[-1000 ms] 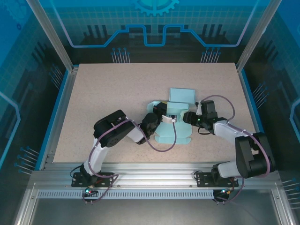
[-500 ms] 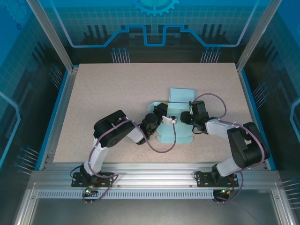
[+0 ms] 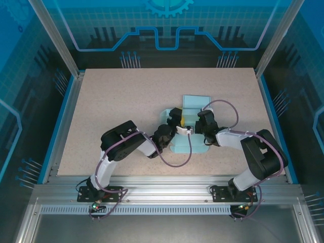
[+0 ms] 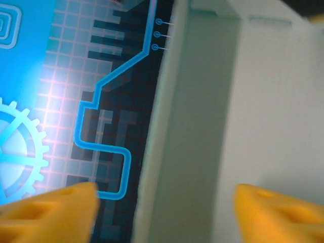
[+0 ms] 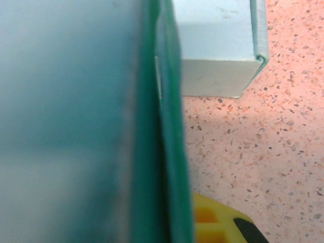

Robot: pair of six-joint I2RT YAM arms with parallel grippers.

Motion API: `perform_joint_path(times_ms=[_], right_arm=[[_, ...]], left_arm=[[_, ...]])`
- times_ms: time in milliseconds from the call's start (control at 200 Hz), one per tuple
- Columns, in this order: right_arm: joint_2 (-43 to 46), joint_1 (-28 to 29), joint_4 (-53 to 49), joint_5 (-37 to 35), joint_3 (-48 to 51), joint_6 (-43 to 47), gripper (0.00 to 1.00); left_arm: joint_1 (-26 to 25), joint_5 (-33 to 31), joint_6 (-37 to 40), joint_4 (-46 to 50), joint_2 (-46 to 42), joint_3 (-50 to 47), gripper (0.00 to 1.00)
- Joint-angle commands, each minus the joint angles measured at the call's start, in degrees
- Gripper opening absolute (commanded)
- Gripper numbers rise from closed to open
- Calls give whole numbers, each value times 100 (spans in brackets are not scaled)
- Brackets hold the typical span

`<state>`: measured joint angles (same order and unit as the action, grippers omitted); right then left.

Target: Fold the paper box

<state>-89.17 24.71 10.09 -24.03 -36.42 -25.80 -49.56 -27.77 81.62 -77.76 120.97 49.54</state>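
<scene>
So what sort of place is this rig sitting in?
Most likely a lab or demo robot cell: an aluminium extrusion frame encloses a speckled tabletop, and blue backdrop panels printed with gears and circuit lines stand behind. A paper box lies on the tabletop.

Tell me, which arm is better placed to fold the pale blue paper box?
Probably right: the right gripper is shut on the pale blue paper box; the left gripper stands open.

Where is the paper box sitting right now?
In the top view the paper box lies on the table just right of centre, with the left gripper at its left side and the right gripper at its right.
</scene>
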Motion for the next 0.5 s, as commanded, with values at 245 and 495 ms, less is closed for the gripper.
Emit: perform_joint_path(times_ms=[245, 495], right_arm=[[344, 148, -70, -633, -4, 16, 0], [956, 8, -856, -84, -151, 375, 0]], left_arm=[[-422, -1375, -3602, 119, -2394, -998, 99], [63, -642, -7702, 4843, -4479, -623, 99]])
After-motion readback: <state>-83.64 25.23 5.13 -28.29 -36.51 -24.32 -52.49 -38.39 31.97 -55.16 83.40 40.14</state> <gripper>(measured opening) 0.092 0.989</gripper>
